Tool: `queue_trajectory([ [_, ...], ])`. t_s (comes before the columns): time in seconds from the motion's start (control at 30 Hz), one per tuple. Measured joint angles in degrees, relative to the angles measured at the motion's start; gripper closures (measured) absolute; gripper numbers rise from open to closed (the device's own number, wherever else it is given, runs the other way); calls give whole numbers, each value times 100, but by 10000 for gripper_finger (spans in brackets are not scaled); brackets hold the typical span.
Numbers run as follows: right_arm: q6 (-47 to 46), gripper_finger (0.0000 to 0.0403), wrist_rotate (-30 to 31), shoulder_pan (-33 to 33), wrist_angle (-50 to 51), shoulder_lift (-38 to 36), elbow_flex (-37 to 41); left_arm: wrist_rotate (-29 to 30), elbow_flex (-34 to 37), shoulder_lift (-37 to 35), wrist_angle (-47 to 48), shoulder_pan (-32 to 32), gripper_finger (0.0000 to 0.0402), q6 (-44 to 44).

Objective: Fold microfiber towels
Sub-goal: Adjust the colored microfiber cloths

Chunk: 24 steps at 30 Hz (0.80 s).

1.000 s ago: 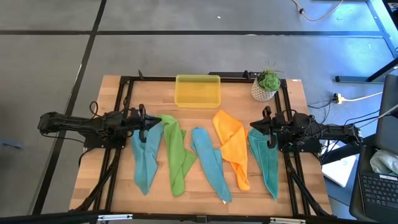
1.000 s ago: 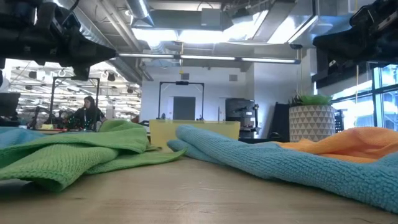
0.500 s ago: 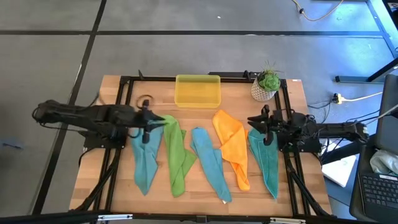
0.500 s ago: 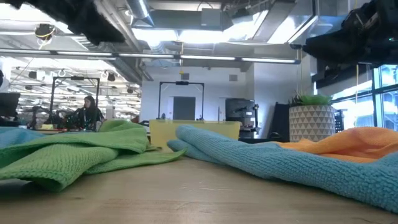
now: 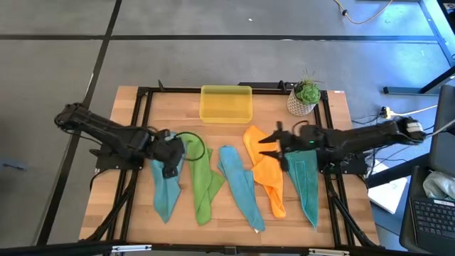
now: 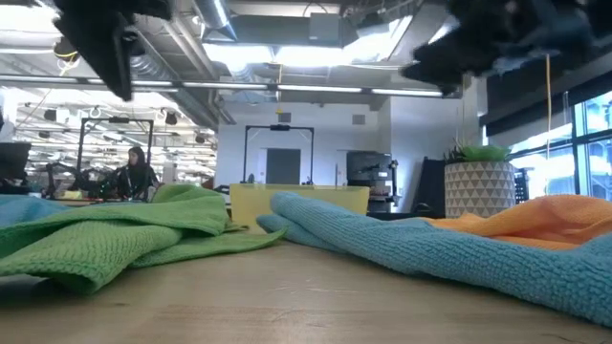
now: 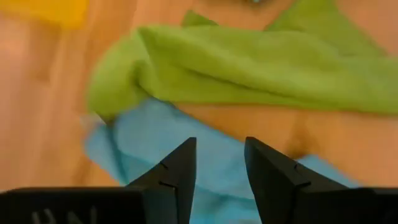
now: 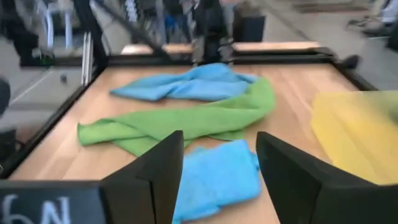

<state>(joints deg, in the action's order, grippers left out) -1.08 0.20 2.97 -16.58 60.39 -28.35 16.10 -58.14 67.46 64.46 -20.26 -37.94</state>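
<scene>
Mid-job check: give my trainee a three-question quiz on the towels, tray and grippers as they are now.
1. True or false: the tray holds a towel.
2. How many teal towels lie on the table?
3. Over which towel is the left gripper: A orange, B leftmost teal, C middle teal?

Key:
1. False.
2. Three: leftmost, middle, rightmost.
3. B. Right gripper is open too, over the orange towel.

- My two arms were matte black, built of jointed segments with black cables looped alongside.
- The left gripper (image 7: 219, 171) ended in two dark, wedge-shaped fingers (image 7: 176, 176) with stepped inner edges.
- The right gripper (image 8: 219, 171) carried white stencilled characters on its black body.
</scene>
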Motion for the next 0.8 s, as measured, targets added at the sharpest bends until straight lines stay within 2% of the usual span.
queue_trajectory([
  [0.17, 521, 199, -183, 286, 17, 1900, -1310, 87, 168, 16, 227, -1240, 275, -1971],
  [0.27, 792, 199, -187, 404, 206, 3138, -2294, 710, 268, 52, 348, -1949, 275, -3056],
  [0.4, 1225, 199, -184, 449, 1223, 4572, -3783, 1565, 287, 154, 320, -2627, 275, -4172],
  [0.47, 1219, 199, -209, 447, 1571, 5154, -4480, 1758, 287, 242, 319, -2848, 275, -4431],
  [0.6, 1090, 199, -515, 444, 1872, 5977, -5606, 1617, 291, 537, 353, -3126, 275, -4594],
  [0.8, 1071, 199, -470, 446, 1888, 7043, -6825, 1634, 291, 884, 394, -3305, 275, -4603],
])
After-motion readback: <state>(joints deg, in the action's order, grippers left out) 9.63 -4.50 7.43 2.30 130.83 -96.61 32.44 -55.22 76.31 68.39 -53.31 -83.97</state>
